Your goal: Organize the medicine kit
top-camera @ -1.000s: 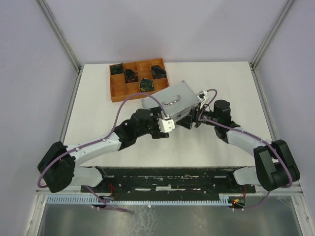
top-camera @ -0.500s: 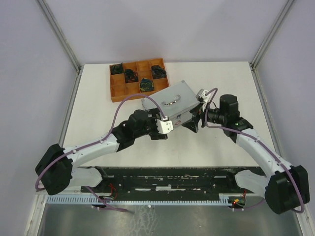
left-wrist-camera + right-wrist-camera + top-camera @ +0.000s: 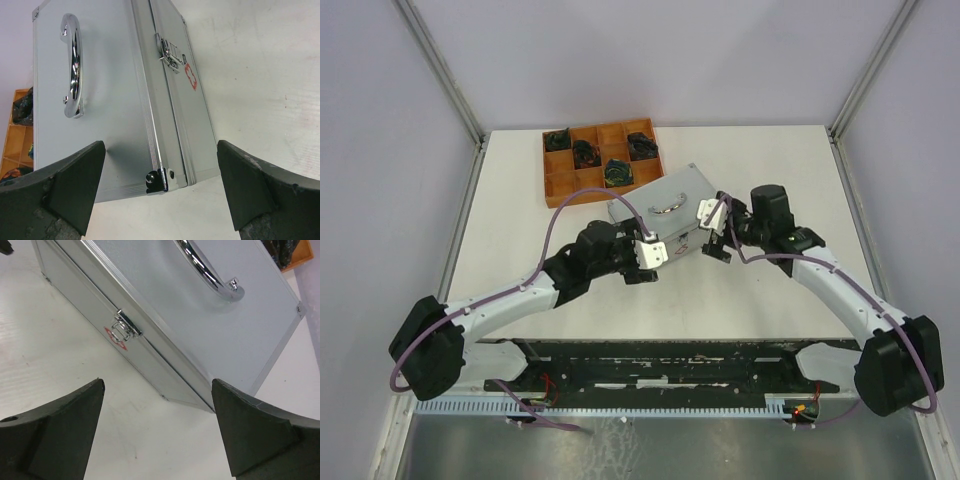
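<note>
The medicine kit (image 3: 665,205) is parked shut and latched mid-way up the table (image 3: 520,250), skewed, long axis running near-left to far-right. Nearest, both tools are spread wide with nothing pinched. The left tool (image 3: 160,145) is lined up on the kit's near corner. The right tool (image 3: 157,385) is pointed at the front latch (image 3: 125,327), so probably better placed for it. Behind, a wooden tray (image 3: 555,190) is seen, dark bundles in some compartments.

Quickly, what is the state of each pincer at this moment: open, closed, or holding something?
Left pincer: open, holding nothing.
Right pincer: open, holding nothing.
</note>
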